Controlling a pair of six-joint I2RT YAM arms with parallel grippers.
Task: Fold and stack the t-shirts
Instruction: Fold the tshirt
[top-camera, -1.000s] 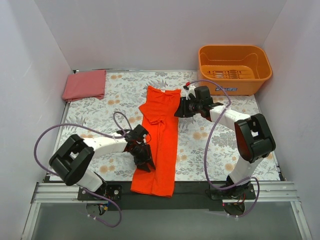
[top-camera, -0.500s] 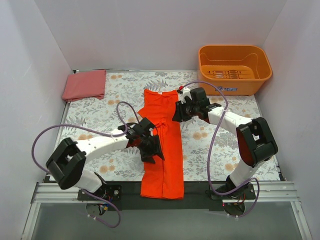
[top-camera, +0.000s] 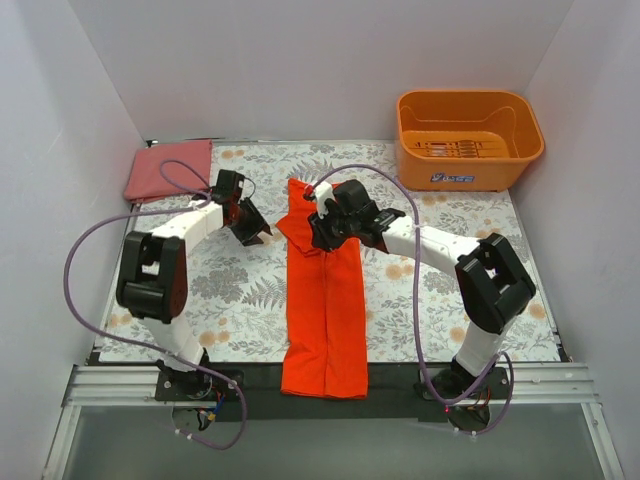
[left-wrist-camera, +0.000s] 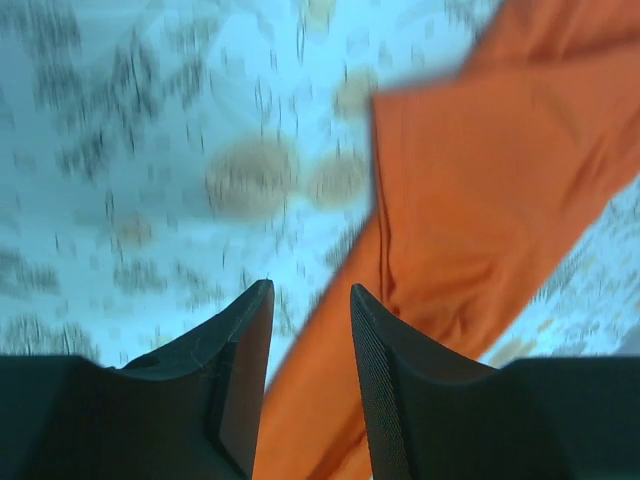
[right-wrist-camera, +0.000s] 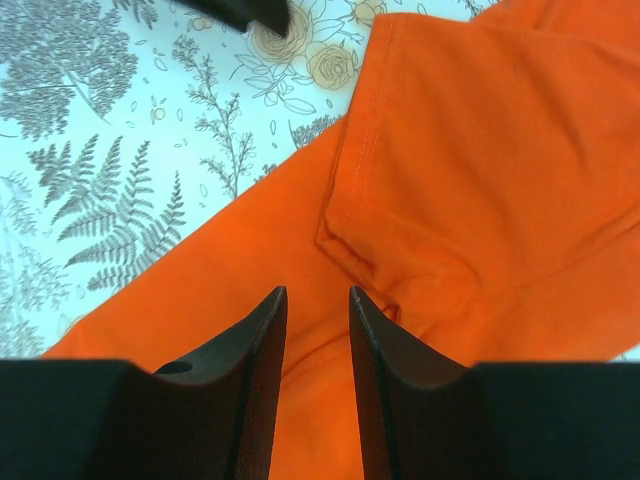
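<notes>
Left end effector (top-camera: 247, 224) sits over the bare floral desk (top-camera: 430, 300), just left of the orange-red t-shirt (top-camera: 325, 300) and not touching it. From the left wrist view I see its fingers a narrow gap apart with nothing between them; that view is blurred, with the orange cloth off to the right of the fingertips. Right end effector (right-wrist-camera: 316, 295) is over the upper part of the same shirt, fingers also a narrow gap apart and holding nothing, tips right above the cloth next to the folded-in sleeve (right-wrist-camera: 450, 150); I can't tell if they touch the fabric. The orange-red t-shirt lies as a long narrow strip down the middle of the desk, collar end toward the back, bottom end lying over the dark strip at the near edge. The pinkish-red t-shirt (top-camera: 168, 168) is a folded rectangle in the back-left corner, well apart from the orange one. The orange tub (top-camera: 470, 125) is at the back right, away from both arms.
</notes>
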